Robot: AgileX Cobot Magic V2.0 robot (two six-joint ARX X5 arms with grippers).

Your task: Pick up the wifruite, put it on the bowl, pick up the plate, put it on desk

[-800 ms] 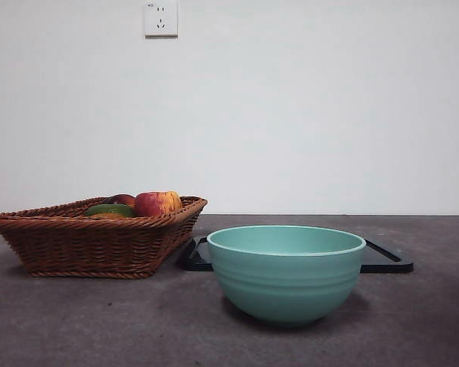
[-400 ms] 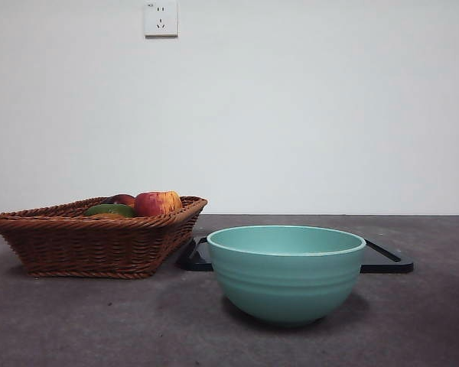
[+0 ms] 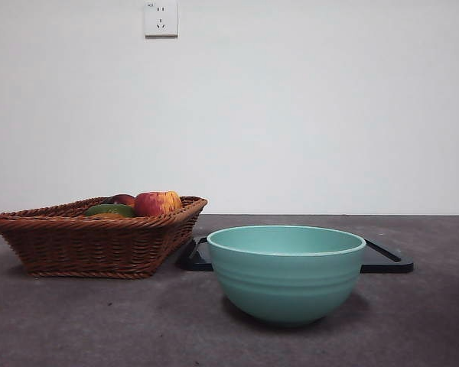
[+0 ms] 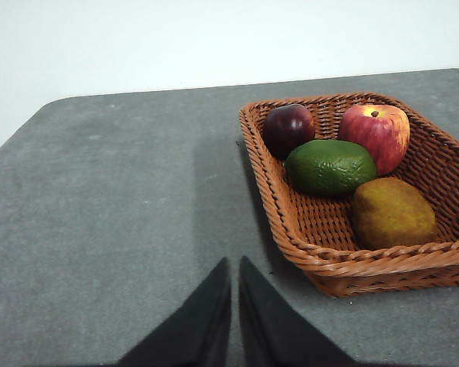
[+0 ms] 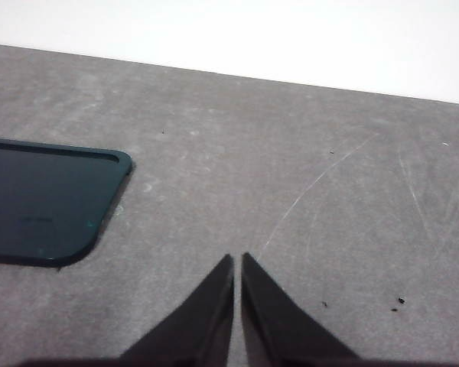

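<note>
Wifruite untouched in the basket

Left gripper (image 4: 235,264), fingers clenched, should open wide and descend on the wifruite (image 4: 392,212) clear of the green fruit (image 4: 330,165).

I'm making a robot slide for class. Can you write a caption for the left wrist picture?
Left gripper, jaws shut, waits above the desk beside a wicker basket holding the wifruite and three other fruits.

Right gripper (image 5: 237,264) of two black tapered jaws pressed nearly together above the broad dark grey speckled matte desk (image 5: 291,176), flat black glossy rectangular tray (image 5: 42,199) with rounded corner lying to one side, pale wall (image 5: 252,30) beyond
</note>
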